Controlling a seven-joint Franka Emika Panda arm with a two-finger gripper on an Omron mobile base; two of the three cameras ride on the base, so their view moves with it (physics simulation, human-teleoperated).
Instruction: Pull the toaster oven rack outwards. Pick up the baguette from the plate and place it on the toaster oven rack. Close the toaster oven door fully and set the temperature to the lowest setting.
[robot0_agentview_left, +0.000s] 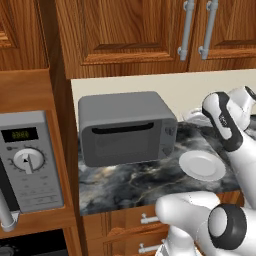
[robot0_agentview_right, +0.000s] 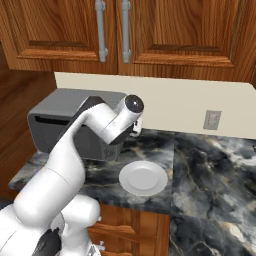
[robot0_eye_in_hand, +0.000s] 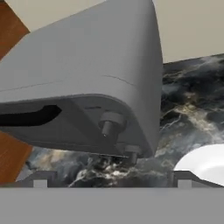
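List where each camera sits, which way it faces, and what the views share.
Left base view: behind the arm on its left, looking forward and down at the toaster oven, its door closed, and the empty plate; white arm at lower right.
Right base view: behind on the right, same counter; arm rises from lower left, crossing the oven.
Hand view: on the hand, close to the oven's knobs; open gripper at bottom.
Shared: oven and plate.

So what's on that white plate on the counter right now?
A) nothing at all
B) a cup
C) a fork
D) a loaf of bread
A: the plate beside the toaster oven shows a bare white surface in both base views, with no bread or anything else resting on it.
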